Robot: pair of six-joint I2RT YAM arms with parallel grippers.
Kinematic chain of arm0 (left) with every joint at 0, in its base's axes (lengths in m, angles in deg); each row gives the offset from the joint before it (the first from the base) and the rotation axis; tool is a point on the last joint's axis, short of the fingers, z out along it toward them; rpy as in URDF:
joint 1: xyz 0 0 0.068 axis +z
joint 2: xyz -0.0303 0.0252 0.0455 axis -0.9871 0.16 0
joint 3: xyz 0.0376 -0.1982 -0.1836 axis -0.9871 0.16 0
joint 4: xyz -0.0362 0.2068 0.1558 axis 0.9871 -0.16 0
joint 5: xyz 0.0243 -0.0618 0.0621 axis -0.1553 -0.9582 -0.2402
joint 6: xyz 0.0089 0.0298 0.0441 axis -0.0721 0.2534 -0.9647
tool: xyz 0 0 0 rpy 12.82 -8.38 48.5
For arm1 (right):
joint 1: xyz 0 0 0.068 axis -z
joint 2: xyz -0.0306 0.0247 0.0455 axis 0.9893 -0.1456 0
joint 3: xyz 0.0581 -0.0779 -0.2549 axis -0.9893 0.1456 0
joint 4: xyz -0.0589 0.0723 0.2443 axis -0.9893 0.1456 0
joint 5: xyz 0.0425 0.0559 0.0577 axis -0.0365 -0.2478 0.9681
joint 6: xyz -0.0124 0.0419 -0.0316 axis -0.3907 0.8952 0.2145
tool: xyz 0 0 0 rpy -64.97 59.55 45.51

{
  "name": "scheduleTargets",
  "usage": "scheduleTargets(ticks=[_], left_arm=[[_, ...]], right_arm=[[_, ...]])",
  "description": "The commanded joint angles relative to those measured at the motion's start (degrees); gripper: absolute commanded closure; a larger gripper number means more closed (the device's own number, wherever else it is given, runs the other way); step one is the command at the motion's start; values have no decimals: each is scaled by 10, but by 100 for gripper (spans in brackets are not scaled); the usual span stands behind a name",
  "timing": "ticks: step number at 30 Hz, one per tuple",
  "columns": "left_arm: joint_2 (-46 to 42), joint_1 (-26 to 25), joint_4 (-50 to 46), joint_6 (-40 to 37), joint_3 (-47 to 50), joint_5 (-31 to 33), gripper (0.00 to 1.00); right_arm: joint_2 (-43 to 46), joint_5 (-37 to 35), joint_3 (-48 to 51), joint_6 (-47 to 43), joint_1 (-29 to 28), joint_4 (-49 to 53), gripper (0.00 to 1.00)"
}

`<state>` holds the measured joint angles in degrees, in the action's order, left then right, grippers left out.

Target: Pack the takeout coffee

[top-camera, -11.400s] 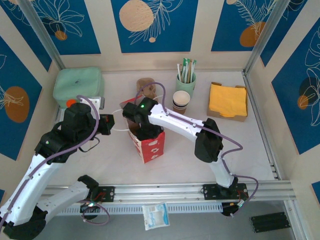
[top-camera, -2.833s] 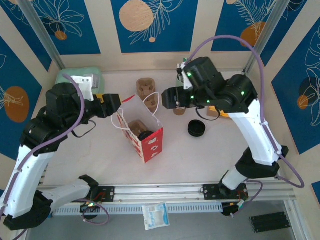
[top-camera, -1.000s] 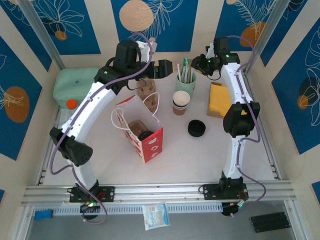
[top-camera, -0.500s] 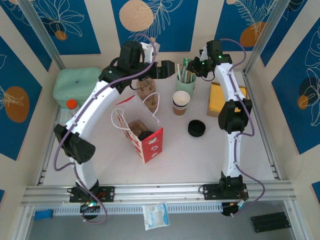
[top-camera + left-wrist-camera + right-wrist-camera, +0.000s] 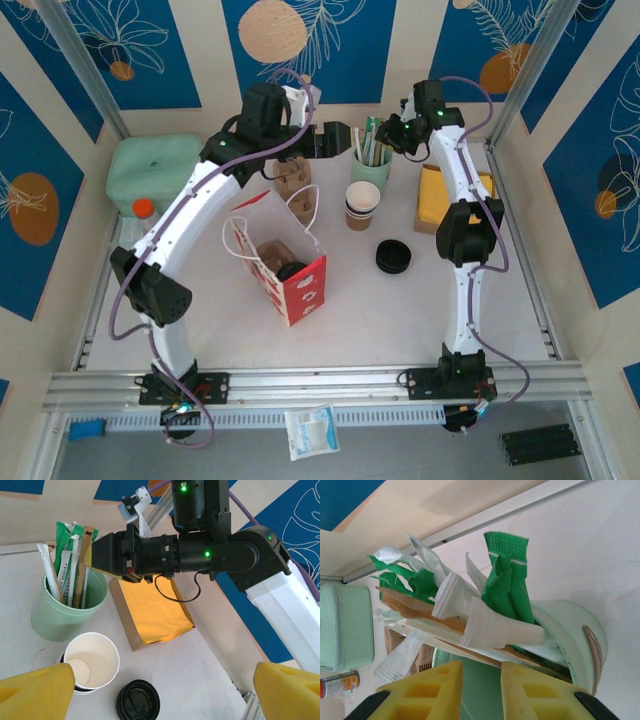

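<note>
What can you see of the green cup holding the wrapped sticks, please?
The green cup is a smooth, mint-coloured, plastic-looking tumbler standing upright on the white table near the back wall. Paper-wrapped sticks, white, green and brown, fan out of its open top. The right gripper hovers beside them.

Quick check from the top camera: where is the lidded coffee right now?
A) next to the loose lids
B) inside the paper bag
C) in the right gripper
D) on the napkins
B: in the top view the coffee sits inside the open bag, its black lid facing up.
</note>
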<state>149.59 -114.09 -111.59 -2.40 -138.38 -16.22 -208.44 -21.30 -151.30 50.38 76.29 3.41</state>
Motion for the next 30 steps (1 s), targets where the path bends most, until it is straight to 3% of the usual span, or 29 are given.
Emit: scheduleTargets(ticks=[1,18,30], left_arm=[[6,-5,22,3,-18,-20,8],[8,-6,24,6,-20,-21,8],[12,-10,29,9,-20,-22,8]], right_arm=[[-21,-5,-31,-11,-2,13,73],[-60,-2,-75,1,-3,16,74],[-42,-18,-59,-24,-12,25,100]])
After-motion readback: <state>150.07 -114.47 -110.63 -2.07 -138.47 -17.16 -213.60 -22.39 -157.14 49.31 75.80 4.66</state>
